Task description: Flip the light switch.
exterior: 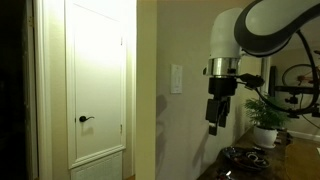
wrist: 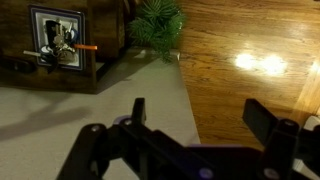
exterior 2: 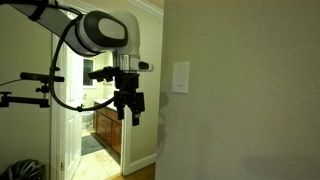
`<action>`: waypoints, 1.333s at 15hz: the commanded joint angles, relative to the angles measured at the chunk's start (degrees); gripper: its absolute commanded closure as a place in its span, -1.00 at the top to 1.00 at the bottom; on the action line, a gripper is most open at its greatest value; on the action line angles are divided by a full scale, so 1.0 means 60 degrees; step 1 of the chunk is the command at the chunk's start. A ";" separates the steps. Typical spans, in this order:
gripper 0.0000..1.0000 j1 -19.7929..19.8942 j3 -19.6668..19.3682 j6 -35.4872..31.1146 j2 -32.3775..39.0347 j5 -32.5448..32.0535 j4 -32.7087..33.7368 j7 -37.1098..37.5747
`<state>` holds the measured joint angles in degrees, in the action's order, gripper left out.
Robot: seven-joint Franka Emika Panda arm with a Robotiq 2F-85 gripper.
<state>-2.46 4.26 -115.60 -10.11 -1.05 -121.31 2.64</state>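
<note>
The light switch [exterior: 177, 78] is a small white upright plate on the beige wall, also seen in the other exterior view [exterior 2: 180, 76]. My gripper [exterior: 214, 124] hangs from the arm, pointing down, to the side of the switch and a little lower, apart from the wall. It also shows in an exterior view [exterior 2: 131, 113]. In the wrist view the two black fingers [wrist: 200, 112] are spread wide with nothing between them, over the wall edge and wood floor. The switch is out of the wrist view.
A white door [exterior: 97, 80] with a black lever handle [exterior: 85, 119] stands beyond the switch. A potted plant [exterior: 265, 118] and dark items sit on a surface below the arm. A plant [wrist: 155, 22] and a wooden cabinet [wrist: 60, 45] show in the wrist view.
</note>
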 commanded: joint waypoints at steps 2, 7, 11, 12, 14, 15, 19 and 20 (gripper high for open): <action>1.00 -0.0039 -0.0035 0.0016 0.0004 -0.0015 0.0016 0.0022; 1.00 0.0081 -0.0150 -0.0384 0.0290 -0.0123 0.0303 -0.0008; 1.00 0.0264 -0.0351 -0.0901 0.0688 -0.0373 0.1012 0.0050; 1.00 0.0305 -0.0391 -0.1015 0.0780 -0.0432 0.1187 0.0086; 0.83 0.0342 -0.0468 -0.1214 0.0940 -0.0460 0.1555 0.0089; 0.47 0.0350 -0.0480 -0.1319 0.0979 -0.0464 0.1705 0.0125; -0.06 0.0316 -0.0469 -0.2147 0.1017 -0.0410 0.2022 0.0236; -0.18 0.0316 -0.0471 -0.2407 0.1005 -0.0400 0.2039 0.0251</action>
<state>-0.55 1.49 -126.25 -4.52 -2.92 -110.17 2.78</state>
